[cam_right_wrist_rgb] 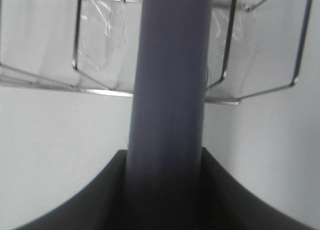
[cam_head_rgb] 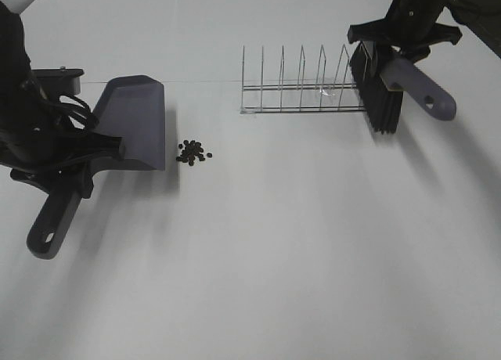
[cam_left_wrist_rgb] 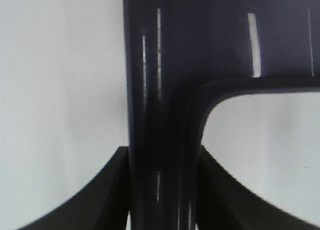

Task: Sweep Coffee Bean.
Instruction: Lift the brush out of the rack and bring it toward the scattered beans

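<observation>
While the left gripper [cam_left_wrist_rgb: 165,190] clamps the dustpan [cam_head_rgb: 135,121] handle and the right gripper [cam_right_wrist_rgb: 165,190] clamps the brush [cam_head_rgb: 382,98] handle, the coffee bean [cam_head_rgb: 192,153] cluster lies left of centre, beside the dustpan's edge.

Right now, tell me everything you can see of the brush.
The brush has a dark head with dense black bristles pointing down and a grey, plastic-looking handle with a hang hole near its free end. The right gripper has its fingers shut on the handle, holding it at the right end of the wire rack, handle slanting down-right in the high view. Whether the bristles touch rack or table is unclear.
</observation>
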`<state>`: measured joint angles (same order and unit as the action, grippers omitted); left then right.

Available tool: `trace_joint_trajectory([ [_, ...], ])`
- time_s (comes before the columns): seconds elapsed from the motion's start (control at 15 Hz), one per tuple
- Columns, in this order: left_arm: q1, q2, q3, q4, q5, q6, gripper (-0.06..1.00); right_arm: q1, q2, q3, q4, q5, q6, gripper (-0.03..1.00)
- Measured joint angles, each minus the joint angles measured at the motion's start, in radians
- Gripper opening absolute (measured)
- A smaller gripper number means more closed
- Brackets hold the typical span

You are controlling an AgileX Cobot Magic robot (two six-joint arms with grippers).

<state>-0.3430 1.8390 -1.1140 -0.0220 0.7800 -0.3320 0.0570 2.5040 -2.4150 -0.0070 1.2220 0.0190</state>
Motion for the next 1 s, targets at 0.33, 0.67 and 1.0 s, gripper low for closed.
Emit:
trace_joint_trajectory([
  [0.33,0.000,0.000,0.000,0.004,0.000,0.000,0.32,0.000,-0.076,-0.068,0.007,0.004,0.028,0.28],
  [0.67,0.000,0.001,0.000,0.015,0.003,0.000,0.32,0.008,-0.266,0.041,0.064,0.009,0.040,0.28],
  [1.0,-0.020,0.039,0.000,0.045,0.010,-0.032,0.32,0.163,-0.431,0.382,-0.124,0.013,0.042,0.28],
])
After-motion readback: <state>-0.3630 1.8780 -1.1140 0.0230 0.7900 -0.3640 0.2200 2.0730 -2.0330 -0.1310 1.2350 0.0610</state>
